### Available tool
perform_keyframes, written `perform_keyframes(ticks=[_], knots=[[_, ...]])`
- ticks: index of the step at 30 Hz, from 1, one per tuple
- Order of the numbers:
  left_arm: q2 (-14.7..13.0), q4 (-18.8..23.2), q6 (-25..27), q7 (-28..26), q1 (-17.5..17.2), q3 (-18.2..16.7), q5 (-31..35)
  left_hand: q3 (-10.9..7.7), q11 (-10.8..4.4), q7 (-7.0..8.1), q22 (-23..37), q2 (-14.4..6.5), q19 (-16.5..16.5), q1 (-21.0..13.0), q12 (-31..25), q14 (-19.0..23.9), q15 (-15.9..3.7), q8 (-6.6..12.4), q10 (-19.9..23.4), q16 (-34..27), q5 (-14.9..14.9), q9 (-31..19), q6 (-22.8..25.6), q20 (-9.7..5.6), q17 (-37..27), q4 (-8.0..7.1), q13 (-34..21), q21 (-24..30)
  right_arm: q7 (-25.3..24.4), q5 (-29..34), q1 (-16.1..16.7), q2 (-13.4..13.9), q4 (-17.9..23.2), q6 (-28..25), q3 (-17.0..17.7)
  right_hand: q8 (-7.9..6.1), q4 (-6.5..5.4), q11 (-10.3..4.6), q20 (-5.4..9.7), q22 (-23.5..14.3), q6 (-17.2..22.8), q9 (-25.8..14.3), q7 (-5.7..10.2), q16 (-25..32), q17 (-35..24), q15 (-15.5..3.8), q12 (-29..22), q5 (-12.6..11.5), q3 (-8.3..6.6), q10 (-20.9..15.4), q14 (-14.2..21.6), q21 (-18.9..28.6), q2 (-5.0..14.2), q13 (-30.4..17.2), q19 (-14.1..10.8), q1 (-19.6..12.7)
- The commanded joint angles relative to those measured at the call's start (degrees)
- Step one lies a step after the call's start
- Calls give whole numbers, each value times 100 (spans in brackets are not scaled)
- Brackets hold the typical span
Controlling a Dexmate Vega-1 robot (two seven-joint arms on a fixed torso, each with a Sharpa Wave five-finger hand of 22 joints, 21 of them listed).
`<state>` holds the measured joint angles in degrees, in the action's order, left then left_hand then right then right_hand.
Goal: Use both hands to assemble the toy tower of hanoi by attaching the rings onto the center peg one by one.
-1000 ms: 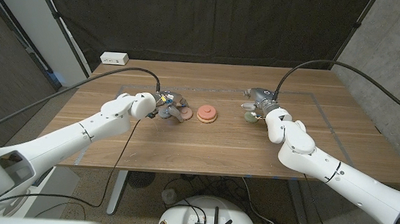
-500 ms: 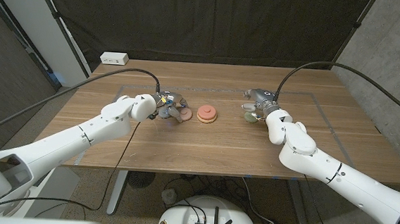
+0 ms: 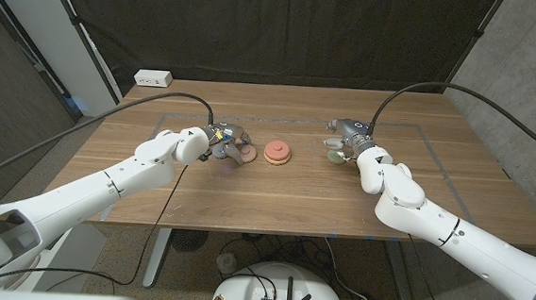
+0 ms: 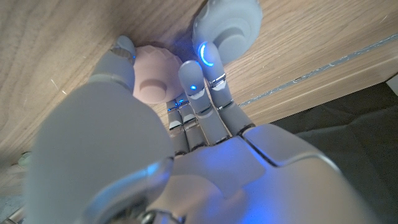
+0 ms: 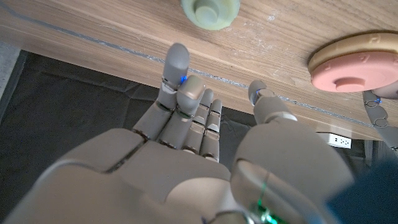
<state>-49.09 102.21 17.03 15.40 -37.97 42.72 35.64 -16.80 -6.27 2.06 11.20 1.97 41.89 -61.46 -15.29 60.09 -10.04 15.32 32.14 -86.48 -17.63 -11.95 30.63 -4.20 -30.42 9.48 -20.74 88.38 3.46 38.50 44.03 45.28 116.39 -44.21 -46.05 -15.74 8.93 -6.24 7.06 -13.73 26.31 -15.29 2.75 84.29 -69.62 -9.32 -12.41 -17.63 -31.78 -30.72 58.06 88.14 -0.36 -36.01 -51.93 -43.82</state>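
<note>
The table (image 3: pixel 293 194) holds the tower (image 3: pixel 277 152) in the middle, with a pink ring already on its peg. The left hand (image 3: pixel 223 143) is just beside it. Its fingers (image 4: pixel 193 84) touch a pale pink ring (image 4: pixel 154 73), but I cannot tell if they hold it. The right hand (image 3: pixel 346 139) is partly curled with nothing in it, beside a green ring (image 5: pixel 210 12).
</note>
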Motion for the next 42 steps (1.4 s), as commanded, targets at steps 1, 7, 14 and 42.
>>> perform_keyframes(ticks=[1,7,14,42], knots=[[-9,43,24,5,80,-21,-17,-57,-338,4,11,-63,59,17,-11,49,-245,-4,387,-5,-47,-24,75,-766,-24,-14,-90,25,37,63,23,48,85,-55,14,-12,3,25,526,-17,53,-16,23,6,-32,-310,12,-37,-38,-40,28,26,24,-20,-80,-11],[-6,69,21,16,114,-27,-11,-71,-332,8,6,-63,73,37,15,53,-247,-22,425,29,-72,-33,115,-769,-77,-27,-129,19,32,62,36,47,103,-76,36,-9,7,21,526,-7,54,-16,24,-3,-22,-310,20,-43,-43,-34,18,17,29,-21,-72,-4],[-20,101,21,76,146,-63,-61,-80,-338,15,5,-63,80,43,33,50,-248,-39,454,61,-86,-39,133,-770,-95,-29,-156,18,18,51,39,41,97,-57,49,-5,8,16,526,-7,56,-16,27,4,-26,-309,24,-51,-49,-39,23,17,34,-23,-73,10],[-388,756,160,634,198,-388,-327,-94,-340,-1,9,-71,124,89,94,124,-247,-88,509,80,-111,-52,193,-774,-211,-40,-232,26,-54,-64,99,33,96,-29,106,4,17,6,527,-9,64,-18,17,40,-41,-309,26,-76,-72,-75,42,19,44,-33,-79,43]])
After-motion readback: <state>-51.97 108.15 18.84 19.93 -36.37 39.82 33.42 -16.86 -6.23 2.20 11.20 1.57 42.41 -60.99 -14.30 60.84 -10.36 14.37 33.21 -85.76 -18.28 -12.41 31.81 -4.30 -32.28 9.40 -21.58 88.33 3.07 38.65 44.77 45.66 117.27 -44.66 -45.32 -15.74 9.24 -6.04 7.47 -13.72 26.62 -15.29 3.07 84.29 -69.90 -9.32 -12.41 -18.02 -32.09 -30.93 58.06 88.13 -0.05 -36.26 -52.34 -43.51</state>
